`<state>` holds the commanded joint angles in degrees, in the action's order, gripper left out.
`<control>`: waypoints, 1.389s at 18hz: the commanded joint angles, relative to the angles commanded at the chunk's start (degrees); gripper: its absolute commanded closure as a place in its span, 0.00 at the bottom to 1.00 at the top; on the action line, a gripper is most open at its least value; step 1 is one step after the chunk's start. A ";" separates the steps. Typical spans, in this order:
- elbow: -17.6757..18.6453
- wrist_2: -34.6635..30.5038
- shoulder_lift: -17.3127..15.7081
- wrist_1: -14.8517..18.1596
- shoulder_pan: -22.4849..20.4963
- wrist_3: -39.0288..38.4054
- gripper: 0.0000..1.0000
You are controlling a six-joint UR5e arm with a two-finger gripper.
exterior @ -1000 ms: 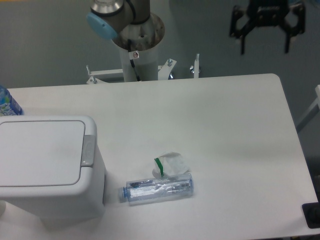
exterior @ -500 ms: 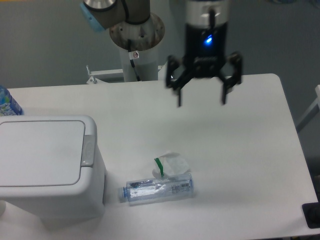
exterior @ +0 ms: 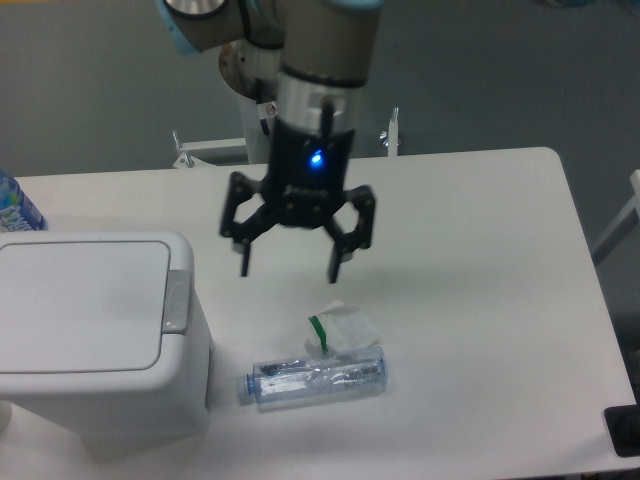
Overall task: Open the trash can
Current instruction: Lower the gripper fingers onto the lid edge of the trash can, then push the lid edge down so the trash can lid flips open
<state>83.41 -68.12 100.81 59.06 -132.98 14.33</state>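
Note:
The trash can (exterior: pixel 95 335) is a large boxy white bin at the left front of the table. Its flat lid (exterior: pixel 80 305) lies shut, with a grey push-button latch (exterior: pixel 177 301) on its right edge. My gripper (exterior: pixel 290 270) hangs open and empty above the table, fingers pointing down, to the right of the bin and a little behind the latch. It touches nothing.
A crushed clear plastic bottle (exterior: pixel 318 377) lies on the white table (exterior: pixel 470 260) in front of the gripper, with a crumpled white wrapper with a green strip (exterior: pixel 340 328) beside it. Part of a blue-labelled bottle (exterior: pixel 14 208) shows at the left edge behind the bin.
My gripper has swept from the upper right, down and left across the table, to a spot near the bin's right side. It stays open. Bin, bottle and wrapper have not moved.

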 joint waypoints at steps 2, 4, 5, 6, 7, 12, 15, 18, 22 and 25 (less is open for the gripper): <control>0.44 0.00 0.09 -0.09 0.79 0.00 0.00; 0.44 0.00 0.61 -0.18 1.50 0.09 0.00; 0.44 0.00 0.79 -0.26 1.59 0.17 0.00; 0.44 0.00 1.23 -0.87 1.67 0.17 0.00; 0.44 0.00 1.49 -1.57 1.68 0.17 0.00; 1.05 -0.09 2.11 -1.85 2.11 0.17 0.00; 1.14 -0.09 2.11 -1.85 2.29 0.17 0.00; 1.23 -0.18 2.64 -1.85 2.29 0.17 0.00; 1.23 -0.18 2.73 -1.93 2.38 0.17 0.00; 1.23 -0.18 2.73 -1.93 2.38 0.17 0.00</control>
<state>84.64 -68.29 103.54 57.13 -130.61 14.50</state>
